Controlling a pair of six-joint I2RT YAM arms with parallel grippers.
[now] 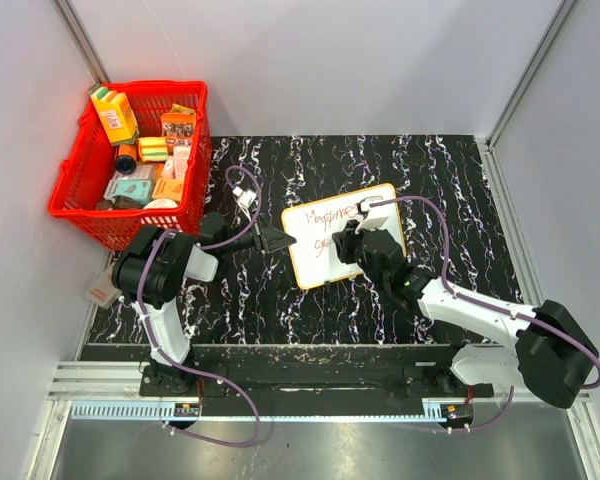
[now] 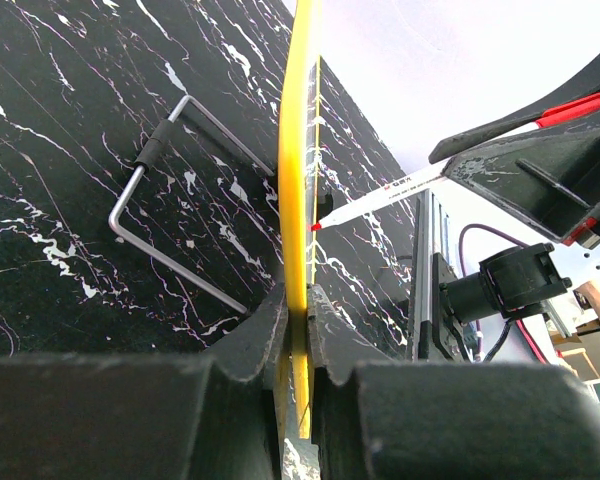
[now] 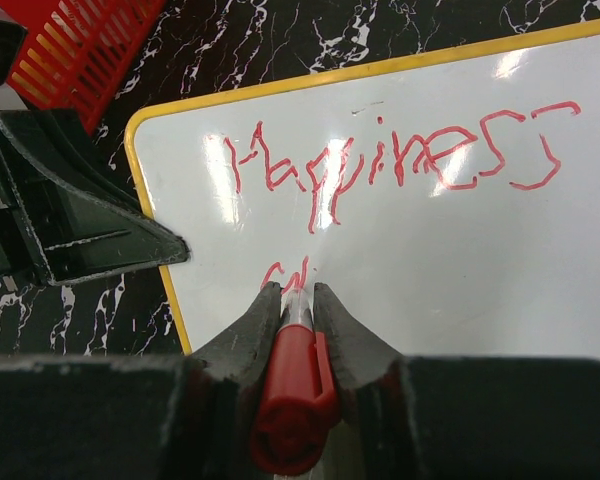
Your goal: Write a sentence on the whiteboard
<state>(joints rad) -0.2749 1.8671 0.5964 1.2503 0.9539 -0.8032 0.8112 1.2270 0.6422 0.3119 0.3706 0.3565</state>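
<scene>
The whiteboard (image 1: 315, 262) lies mid-table, white with a yellow rim. In the right wrist view the whiteboard (image 3: 460, 270) carries the sentence (image 3: 390, 165), red script reading "Happiness", with two or three letters of a second line (image 3: 280, 272) below it. My left gripper (image 1: 285, 240) is shut on the board's left rim; the left wrist view shows its jaws (image 2: 297, 300) clamped on the yellow edge (image 2: 300, 180). My right gripper (image 3: 297, 292) is shut on a red-capped marker (image 3: 292, 385), tip touching the board at the second line. The marker (image 2: 390, 187) also shows in the left wrist view.
A red basket (image 1: 80, 205) full of small packets stands at the back left corner. A bent metal wire (image 2: 160, 215) juts out over the black marbled table from the board's back side. Grey walls close in the table on the left, back and right.
</scene>
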